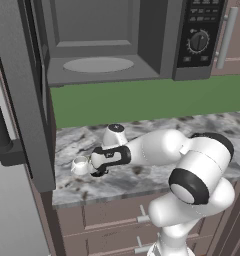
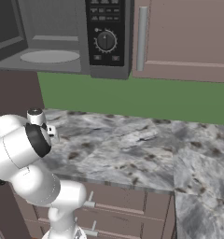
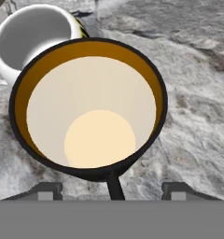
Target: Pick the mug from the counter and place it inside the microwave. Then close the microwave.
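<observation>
Two cups crowd pincer (image 3: 111,189): mug (image 3: 88,109) directly below, on counter (image 3: 193,93); white cup (image 3: 32,35) touching its far rim. Jaws spread, straddling mug, nothing gripped; handle seems to sit between tips, so pinch may skid. Lift could drag white cup. Microwave (image 1: 107,45) above, door (image 1: 22,90) open, close beside arm

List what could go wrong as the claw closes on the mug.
1. The white cup sits right against the mug in the hand view, so the closing claw may knock it or catch both.
2. The mug stands near the counter edge, where a slip could drop it.
3. The open microwave door hangs beside the arm, and lifting may strike it.
</observation>
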### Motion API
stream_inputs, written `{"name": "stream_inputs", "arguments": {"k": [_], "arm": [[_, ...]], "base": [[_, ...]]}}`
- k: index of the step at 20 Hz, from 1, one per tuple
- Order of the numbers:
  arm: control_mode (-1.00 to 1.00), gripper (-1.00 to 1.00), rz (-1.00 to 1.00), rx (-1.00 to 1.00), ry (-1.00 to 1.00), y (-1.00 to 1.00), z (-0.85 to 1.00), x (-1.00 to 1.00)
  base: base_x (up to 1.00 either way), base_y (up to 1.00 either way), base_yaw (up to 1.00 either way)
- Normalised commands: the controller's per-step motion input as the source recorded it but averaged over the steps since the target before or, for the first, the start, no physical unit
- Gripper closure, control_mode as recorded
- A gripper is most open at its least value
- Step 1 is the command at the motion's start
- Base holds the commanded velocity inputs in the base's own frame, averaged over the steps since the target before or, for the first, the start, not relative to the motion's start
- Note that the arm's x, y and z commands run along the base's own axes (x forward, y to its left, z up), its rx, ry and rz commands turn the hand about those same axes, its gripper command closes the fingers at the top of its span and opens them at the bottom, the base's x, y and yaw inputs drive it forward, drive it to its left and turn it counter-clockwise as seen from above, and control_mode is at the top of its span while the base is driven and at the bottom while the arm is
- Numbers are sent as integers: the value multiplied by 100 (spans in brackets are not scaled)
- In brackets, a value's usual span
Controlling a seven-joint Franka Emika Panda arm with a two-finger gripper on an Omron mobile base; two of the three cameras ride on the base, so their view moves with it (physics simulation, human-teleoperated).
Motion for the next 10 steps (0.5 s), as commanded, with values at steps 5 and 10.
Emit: {"name": "stream_inputs", "arguments": {"k": [5, 10], "arm": [[-100, 100, 0, 0, 0, 0, 0, 0], [-100, 100, 0, 0, 0, 0, 0, 0]], "base": [[0, 0, 0], [0, 0, 0]]}}
